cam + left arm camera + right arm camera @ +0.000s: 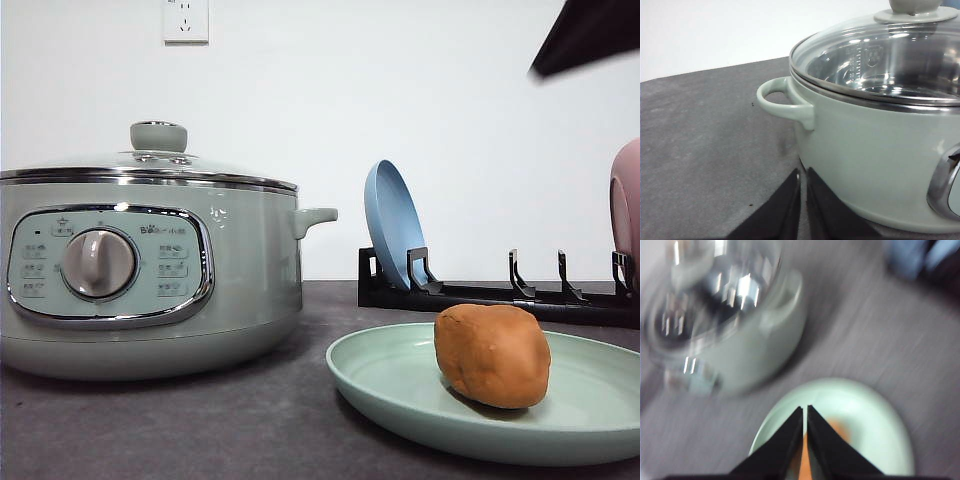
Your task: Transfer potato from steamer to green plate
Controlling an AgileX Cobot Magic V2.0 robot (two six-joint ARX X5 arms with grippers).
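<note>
Potato (pixel 492 355) already sits on the green plate (pixel 400 385), right of the steamer (pixel 150 280), whose lid is on. By how things lie, the transfer looks done; what's left is clearing the arms.

Risks from here:
- Potato is lumpy and rounded, resting on a shallow plate. A nudge from an arm could roll it toward the rim or off onto the surface (pixel 150 430).
- Right wrist view is motion-blurred, so that arm looks to be moving. The right end effector (pixel 805 440) appears above the plate with orange potato showing behind its tips. A low sweep could clip the potato or drag the plate.
- Plate is light-looking and near the front edge of the front view; a knock could slide it.
- Rack (pixel 500 290) behind holds a blue plate (pixel 395 225) on edge and a pink one (pixel 627 210) at far right; a wide swing could tip either.
- Left end effector (pixel 803 205) is low, just beside the steamer wall under its handle (pixel 782 100). A sideways move could bump the pot.

End effectors:
- Right: fingers nearly together, a thin slit between them, nothing gripped; contact with the potato can't be told through the blur.
- Left: fingers clenched together, empty; whether it touches the steamer wall is unclear.
</note>
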